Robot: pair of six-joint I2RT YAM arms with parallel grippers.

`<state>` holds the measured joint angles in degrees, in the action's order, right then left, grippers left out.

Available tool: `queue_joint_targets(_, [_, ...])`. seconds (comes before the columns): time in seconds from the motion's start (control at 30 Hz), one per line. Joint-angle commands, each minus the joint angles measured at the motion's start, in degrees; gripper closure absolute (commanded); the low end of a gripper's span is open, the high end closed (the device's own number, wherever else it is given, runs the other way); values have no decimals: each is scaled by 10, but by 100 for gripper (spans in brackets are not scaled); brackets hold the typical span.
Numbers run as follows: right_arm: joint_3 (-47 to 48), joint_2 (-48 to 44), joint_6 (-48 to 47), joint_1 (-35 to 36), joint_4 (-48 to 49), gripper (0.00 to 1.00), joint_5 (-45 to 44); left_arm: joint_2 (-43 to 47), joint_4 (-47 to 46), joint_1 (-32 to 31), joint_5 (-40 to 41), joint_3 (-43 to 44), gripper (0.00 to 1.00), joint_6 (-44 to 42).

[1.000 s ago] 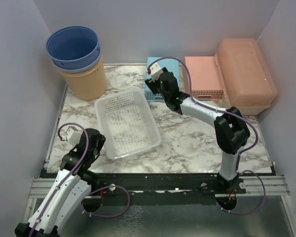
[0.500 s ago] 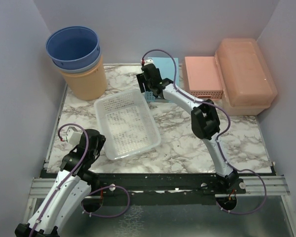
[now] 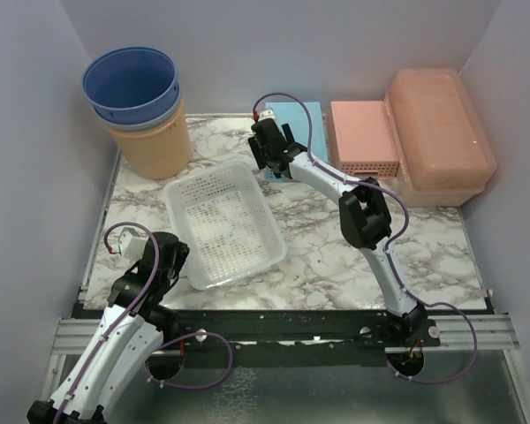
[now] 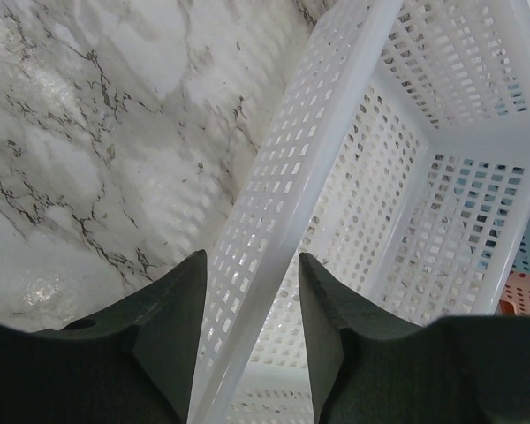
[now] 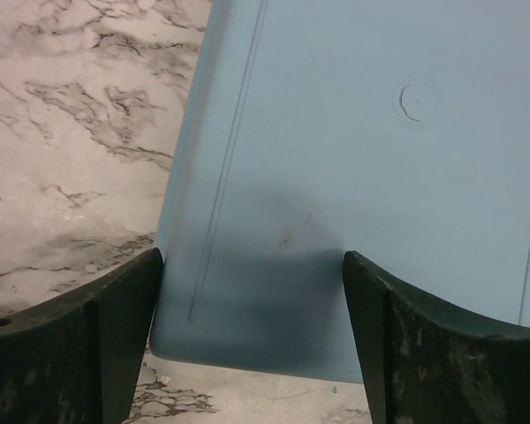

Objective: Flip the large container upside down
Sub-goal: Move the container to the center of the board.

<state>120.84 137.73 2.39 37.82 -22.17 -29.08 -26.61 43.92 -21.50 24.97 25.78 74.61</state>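
My right gripper (image 5: 252, 263) has its jaws spread wide, with the end of the blue box (image 5: 371, 132) between them, at the far side of the marble table (image 3: 336, 252). The large container (image 3: 442, 132) is the white basket, on the left half of the table. Its long axis runs near to far, the near end swung slightly right, and its open side points up. My left gripper (image 4: 250, 274) straddles the rim of the white basket (image 4: 442, 177); I cannot tell whether it is clamped.
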Motion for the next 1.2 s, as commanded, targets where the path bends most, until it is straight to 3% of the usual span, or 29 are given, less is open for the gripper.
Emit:
queue_joint_targets(0.0, [-35, 0, -19, -11, 15, 17, -23, 5, 7, 0, 10, -4, 52, 4])
queue_joint_targets(0.47, [-20, -1, 14, -37, -10, 17, 23, 9, 5, 0, 8, -7, 52, 4])
queue_joint_targets(0.7, [-74, -70, 22, -37, 19, 17, 128, -6, -6, 0, 3, -10, 52, 1])
queue_joint_targets(0.9, [-149, -175, 33, -37, 41, 17, 208, -9, -8, 0, 2, -13, 49, -3])
queue_joint_targets(1.03, [-256, -266, 73, -37, 80, 17, 269, -9, -12, -1, 2, -18, 49, -2])
queue_joint_targets(1.17, [-364, -330, 137, -37, 113, 18, 389, -13, -15, 0, 2, -19, 49, -2])
